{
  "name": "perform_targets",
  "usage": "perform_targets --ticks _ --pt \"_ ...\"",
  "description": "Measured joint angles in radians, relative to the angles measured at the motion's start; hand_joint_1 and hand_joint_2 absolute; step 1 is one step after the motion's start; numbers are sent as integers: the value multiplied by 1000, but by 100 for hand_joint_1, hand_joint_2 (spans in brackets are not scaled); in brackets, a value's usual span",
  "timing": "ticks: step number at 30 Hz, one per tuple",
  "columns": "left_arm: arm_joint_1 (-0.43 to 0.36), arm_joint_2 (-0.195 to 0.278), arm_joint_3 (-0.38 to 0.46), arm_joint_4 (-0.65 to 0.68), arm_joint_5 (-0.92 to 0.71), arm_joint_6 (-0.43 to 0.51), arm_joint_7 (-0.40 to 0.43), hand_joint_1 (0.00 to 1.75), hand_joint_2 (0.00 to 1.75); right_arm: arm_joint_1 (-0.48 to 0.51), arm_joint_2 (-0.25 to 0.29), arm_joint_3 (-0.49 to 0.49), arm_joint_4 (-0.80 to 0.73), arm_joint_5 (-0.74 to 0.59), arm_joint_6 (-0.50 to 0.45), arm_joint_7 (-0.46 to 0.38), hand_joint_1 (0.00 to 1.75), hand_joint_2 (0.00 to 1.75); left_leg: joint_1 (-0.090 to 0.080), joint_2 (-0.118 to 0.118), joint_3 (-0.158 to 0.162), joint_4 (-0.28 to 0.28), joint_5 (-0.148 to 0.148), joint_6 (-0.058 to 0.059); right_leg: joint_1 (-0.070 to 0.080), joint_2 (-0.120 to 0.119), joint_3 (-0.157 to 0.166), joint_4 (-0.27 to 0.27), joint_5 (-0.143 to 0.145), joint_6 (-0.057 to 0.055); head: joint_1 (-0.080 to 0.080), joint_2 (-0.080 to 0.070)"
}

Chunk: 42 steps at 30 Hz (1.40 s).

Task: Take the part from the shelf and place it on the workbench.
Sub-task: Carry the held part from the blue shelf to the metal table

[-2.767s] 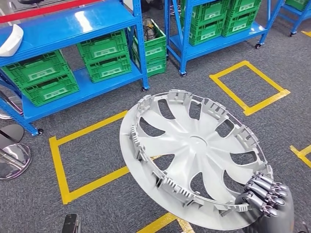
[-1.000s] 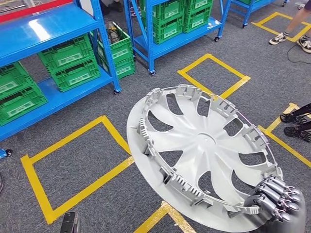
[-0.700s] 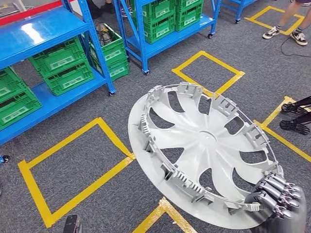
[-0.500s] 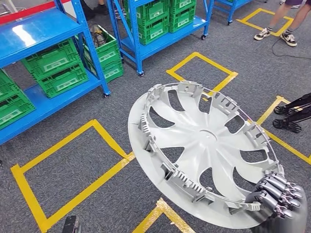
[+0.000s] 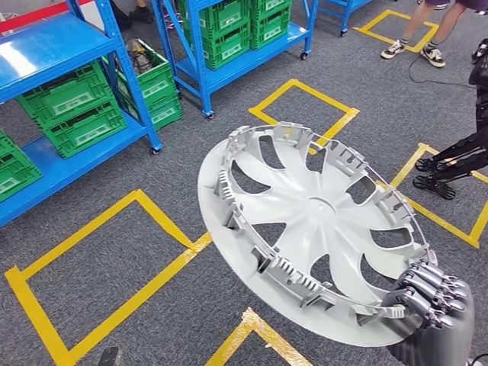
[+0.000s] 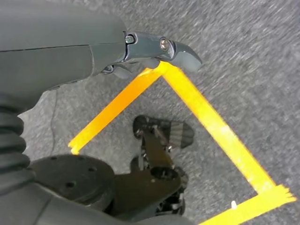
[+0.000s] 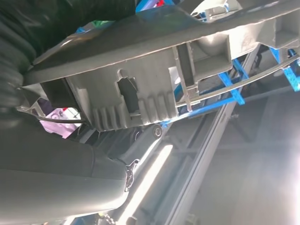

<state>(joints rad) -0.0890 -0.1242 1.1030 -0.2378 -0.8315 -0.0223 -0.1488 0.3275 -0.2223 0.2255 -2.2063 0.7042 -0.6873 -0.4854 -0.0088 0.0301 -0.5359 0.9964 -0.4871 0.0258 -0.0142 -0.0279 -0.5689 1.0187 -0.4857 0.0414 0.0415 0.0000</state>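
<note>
Right hand (image 5: 428, 296) at lower right of the head view, fingers curled over the rim of the silver wheel cover (image 5: 310, 229) (inner ribbed side up), gripping it. Cover tilted, spreading up-left from the hand across frame centre, above grey floor (image 5: 172, 305). Left hand (image 6: 106, 51) empty, fingers extended.

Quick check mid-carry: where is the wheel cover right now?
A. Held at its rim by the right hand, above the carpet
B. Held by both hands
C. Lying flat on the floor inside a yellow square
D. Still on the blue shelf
A: the right hand grips the near rim of the wheel cover, which hangs tilted over the grey carpet.
</note>
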Motion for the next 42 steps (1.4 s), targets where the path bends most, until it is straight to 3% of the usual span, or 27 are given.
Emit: perform_targets --ticks 3,5,8,9,10,11,13,15,16,18,20,21,23,25,26,29,31,33,35,37,39,40,41,42 --pt "3 2 8 0 7 -12 21 0 175 -12 -9 8 7 -9 0 6 175 175 -1 6 -1 5 -3 -11 2 9 3 -7 0 -20 -2 0" --pt "5 3 13 1 12 -19 34 0 175 -20 -14 14 10 -16 0 9 175 175 2 -4 -16 43 -34 -21 0 15 3 -9 2 -32 -4 0" --pt "10 3 19 2 15 -23 45 0 175 -31 -21 21 13 -21 0 9 175 175 6 -18 -98 231 -131 -30 0 26 0 -10 5 -42 -8 0" --pt "12 3 20 3 15 -24 46 0 175 -32 -23 23 15 -22 0 9 175 175 7 -18 -123 284 -147 -30 1 31 -1 -10 5 -42 -8 0" --pt "15 3 21 4 16 -24 47 0 175 -33 -24 25 17 -22 0 9 175 175 7 -19 -133 304 -144 -28 2 37 -1 -10 5 -42 -8 0" --pt "17 3 21 4 16 -25 48 0 175 -33 -25 26 18 -23 0 9 175 175 7 -20 -126 285 -120 -25 3 44 0 -10 5 -43 -8 0" --pt "18 5 22 4 16 -27 50 0 175 -36 -26 29 20 -24 0 9 175 175 6 -36 -67 154 -45 -14 3 56 3 -10 5 -42 -8 0" --pt "18 8 24 5 16 -29 52 0 175 -42 -30 31 21 -25 0 9 175 175 5 -60 -19 41 -3 -3 5 68 -1 -8 6 -37 -8 0" --pt "19 10 26 5 16 -30 53 0 175 -44 -32 32 21 -26 0 9 175 175 3 -68 -10 17 -1 0 3 73 -5 -8 8 -32 -8 0" --pt "20 10 28 6 17 -31 54 0 175 -46 -37 34 22 -28 0 10 175 175 3 -62 -8 7 -1 3 1 81 -12 -9 12 -19 -9 0" --pt "20 9 29 6 17 -32 54 0 175 -45 -42 36 23 -29 0 9 175 175 7 -51 -4 -6 6 10 2 69 -25 10 -3 -9 -6 0" --pt "20 9 30 6 17 -33 54 0 175 -45 -45 37 23 -29 0 9 175 175 10 -45 -2 -11 9 14 2 58 -42 46 -26 -4 -2 0" --pt "22 10 32 6 17 -34 54 0 175 -45 -51 37 24 -31 0 6 175 175 8 -32 -2 -12 9 19 0 40 -102 171 -88 3 3 0" --pt "24 11 34 7 17 -35 55 0 175 -43 -53 37 25 -33 0 5 175 175 6 -17 -2 -11 8 19 -2 36 -143 259 -113 8 3 0" --pt "25 11 35 7 17 -35 55 0 175 -42 -55 37 26 -33 0 5 175 175 6 -11 -2 -10 7 18 -2 34 -137 248 -97 10 3 0" --pt "24 11 36 7 17 -37 55 0 175 -42 -58 36 27 -34 0 3 175 175 4 5 1 -3 0 8 -1 7 -36 61 -15 7 4 0" --pt "24 11 37 7 17 -37 55 0 175 -42 -59 36 27 -35 0 0 175 175 -1 12 1 3 -4 -1 3 -4 3 -8 -2 -4 2 0" --pt "24 12 37 7 17 -38 55 0 175 -40 -59 36 28 -35 0 -1 175 175 -2 19 1 5 -5 -8 5 7 3 -8 -2 -17 1 0" --pt "24 12 37 7 17 -38 55 0 175 -39 -59 36 28 -35 0 -2 175 175 1 11 -4 24 -25 -17 2 15 3 -10 1 -29 -2 0" --pt "24 12 37 7 17 -38 55 0 175 -39 -59 36 28 -35 0 -2 175 175 5 -9 -43 118 -84 -27 0 24 2 -12 4 -39 -5 0" --pt "26 11 37 7 17 -38 55 0 175 -39 -59 36 28 -35 0 -3 175 175 7 -18 -106 257 -144 -30 1 35 1 -12 5 -42 -7 0" --pt "27 11 38 7 17 -38 55 0 175 -38 -59 36 28 -35 0 -3 175 175 7 -18 -126 299 -152 -30 2 41 0 -12 5 -43 -7 0" --pt "28 11 38 7 17 -38 55 0 175 -38 -59 36 28 -35 0 -3 175 175 7 -19 -127 300 -137 -28 2 49 1 -12 5 -43 -7 0" --pt "28 11 38 7 17 -38 55 0 175 -37 -59 36 28 -35 0 -3 175 175 7 -21 -110 261 -105 -25 2 57 3 -12 5 -43 -7 0"
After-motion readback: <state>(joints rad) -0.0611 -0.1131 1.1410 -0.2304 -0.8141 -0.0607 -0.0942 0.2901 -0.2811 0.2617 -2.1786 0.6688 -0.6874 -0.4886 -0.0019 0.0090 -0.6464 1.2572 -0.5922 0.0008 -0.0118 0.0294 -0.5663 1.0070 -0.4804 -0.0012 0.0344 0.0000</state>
